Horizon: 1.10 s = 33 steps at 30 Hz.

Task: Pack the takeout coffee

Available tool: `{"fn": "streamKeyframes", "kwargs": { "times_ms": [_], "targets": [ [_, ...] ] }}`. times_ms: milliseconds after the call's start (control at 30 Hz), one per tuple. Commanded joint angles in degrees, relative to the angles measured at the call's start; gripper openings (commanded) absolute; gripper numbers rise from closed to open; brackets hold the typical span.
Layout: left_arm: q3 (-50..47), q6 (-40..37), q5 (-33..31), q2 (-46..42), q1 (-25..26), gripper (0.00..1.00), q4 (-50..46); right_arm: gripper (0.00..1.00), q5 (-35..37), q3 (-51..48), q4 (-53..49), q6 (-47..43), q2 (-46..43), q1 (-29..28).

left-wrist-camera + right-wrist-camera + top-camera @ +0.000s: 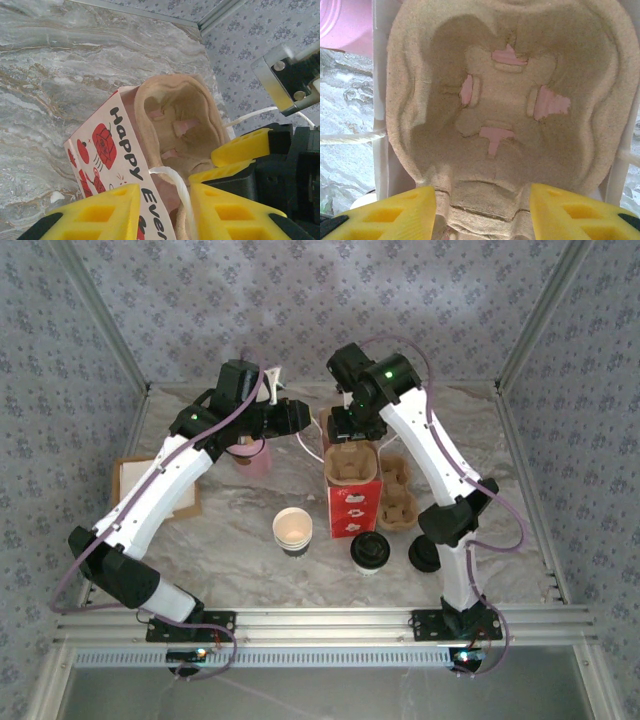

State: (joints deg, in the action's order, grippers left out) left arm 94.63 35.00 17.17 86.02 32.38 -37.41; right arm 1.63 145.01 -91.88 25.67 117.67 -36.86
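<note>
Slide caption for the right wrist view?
Right gripper straddling the rim of an empty pulp cup carrier, pink showing through its slots.

Marble-patterned table (240, 540) carries a red paper bag (352, 508) upright at centre, a pulp cup tray (400, 502) just beside it, a lidless white cup (292, 530), the takeout coffee (369, 552), black lids (424, 556), a pink container (256, 458) and a brown board (132, 480) at the left edge.

We have the left white arm (165, 475) and right white arm (430, 445) reaching forward, wrists nearly meeting. Left gripper (165, 212) yellow fingers slightly parted; right gripper (482, 215) spread wider, grip unclear.
</note>
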Motion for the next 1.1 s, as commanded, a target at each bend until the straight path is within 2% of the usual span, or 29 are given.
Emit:
{"fn": "streamKeyframes", "kwargs": {
  "times_ms": [0,367,667,800,900,1067],
  "targets": [
    [1.25,-0.55,0.85,0.33,0.36,0.32,1.1,0.53,2.66,1.68,-5.77,0.5,1.06,-0.79],
    [-0.21,-0.39,0.92,-0.24,0.4,0.31,1.98,0.51,7.41,1.42,-6.64,0.91,1.38,-3.37],
    [-0.78,-0.3,1.13,-0.57,0.35,0.31,2.52,0.47,8.37,1.07,-6.83,1.92,1.42,-4.18],
    [-0.85,-0.11,1.2,-0.53,0.34,0.31,2.83,0.4,9.18,0.54,-7.0,2.09,1.1,-4.41],
    [-0.85,-0.11,1.29,-0.48,0.37,0.31,2.93,0.32,9.36,0.13,-6.83,2.25,0.57,-4.53],
    [-0.98,-0.03,1.4,-0.42,0.37,0.31,3.07,0.28,9.27,-0.08,-6.32,2.58,-0.31,-4.43]
  ]
}}
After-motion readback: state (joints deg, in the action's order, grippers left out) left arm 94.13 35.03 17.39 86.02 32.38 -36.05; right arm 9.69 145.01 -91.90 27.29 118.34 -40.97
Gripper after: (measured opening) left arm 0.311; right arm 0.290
